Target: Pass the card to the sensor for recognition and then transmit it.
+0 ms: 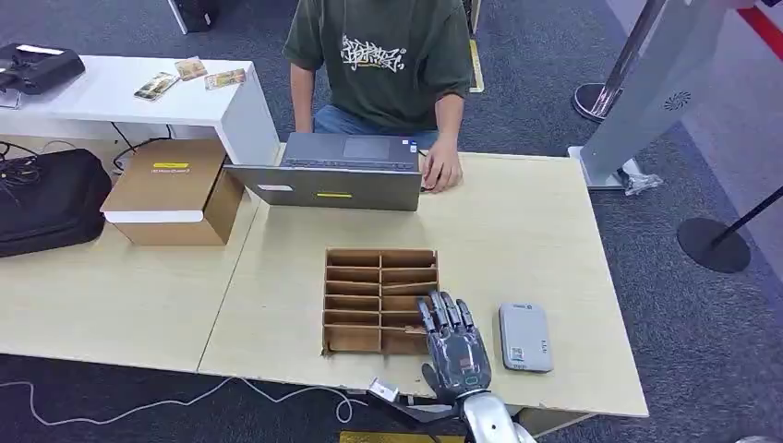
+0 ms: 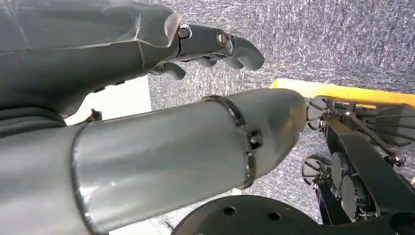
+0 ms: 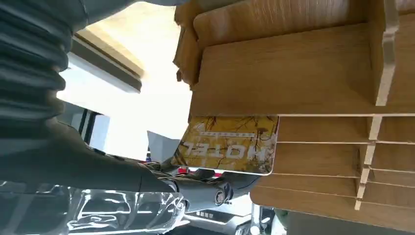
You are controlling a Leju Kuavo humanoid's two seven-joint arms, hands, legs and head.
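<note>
A wooden card rack [image 1: 369, 277] with several slots stands near the table's front edge. My right hand [image 1: 454, 346] reaches over its near right corner, fingers stretched out and thumb apart. In the right wrist view a yellow hotel card [image 3: 227, 144] stands in a slot of the rack [image 3: 293, 73], and my fingers [image 3: 195, 188] lie just beside its outer edge without a clear grip. The grey card sensor [image 1: 524, 337] lies flat on the table right of that hand. My left hand [image 2: 210, 44] hangs over the carpet, fingers loosely bent, holding nothing.
A person [image 1: 379, 55] sits across the table behind a grey laptop [image 1: 337, 173], one hand [image 1: 441, 171] on the tabletop beside it. A cardboard box [image 1: 171, 189] and black bag [image 1: 46, 198] sit at the left. Loose cards [image 1: 189, 69] lie on a white table behind.
</note>
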